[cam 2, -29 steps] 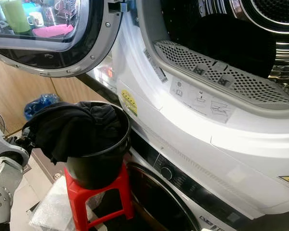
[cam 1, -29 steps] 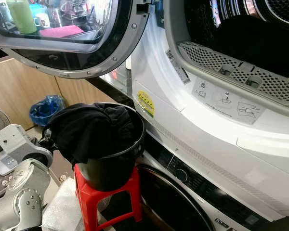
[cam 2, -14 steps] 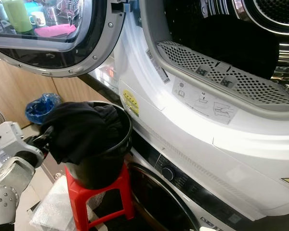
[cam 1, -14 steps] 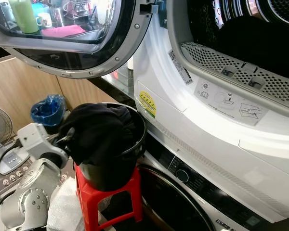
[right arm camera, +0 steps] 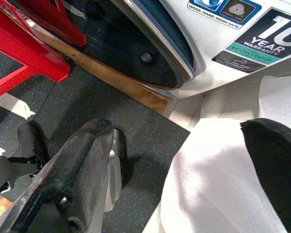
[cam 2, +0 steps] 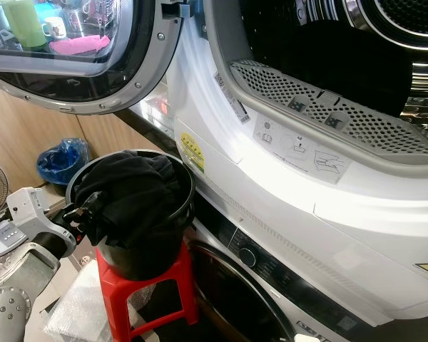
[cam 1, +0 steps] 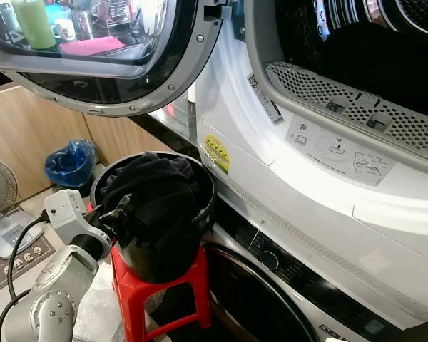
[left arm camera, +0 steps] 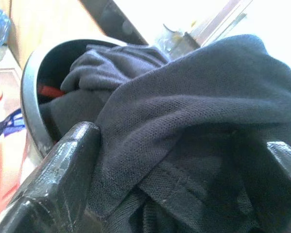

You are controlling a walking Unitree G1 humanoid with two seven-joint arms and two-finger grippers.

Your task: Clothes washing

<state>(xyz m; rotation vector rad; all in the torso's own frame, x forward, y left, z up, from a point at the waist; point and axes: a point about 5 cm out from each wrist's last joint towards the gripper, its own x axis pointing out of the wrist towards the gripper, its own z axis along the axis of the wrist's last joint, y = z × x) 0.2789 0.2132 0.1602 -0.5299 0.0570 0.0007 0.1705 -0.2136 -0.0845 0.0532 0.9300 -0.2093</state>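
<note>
Occlusions and crops, current frame

I can't see inside the black bucket [cam 1: 172, 249]: the dark clothes [cam 1: 157, 192] heaped in it cover the contents and part of its rim. Left tool [cam 1: 114, 212] fingertips are dark against that fabric, so from the head views I can't tell the contact point. Upper drum opening [cam 1: 385, 50] is cut off by the top edge, and its interior is too dark to read. Lower machine door [cam 1: 250, 299] runs off the bottom edge. Warning sticker [cam 1: 216, 153] text is too small to read. Red stool [cam 1: 160, 292] legs are cropped.
</note>
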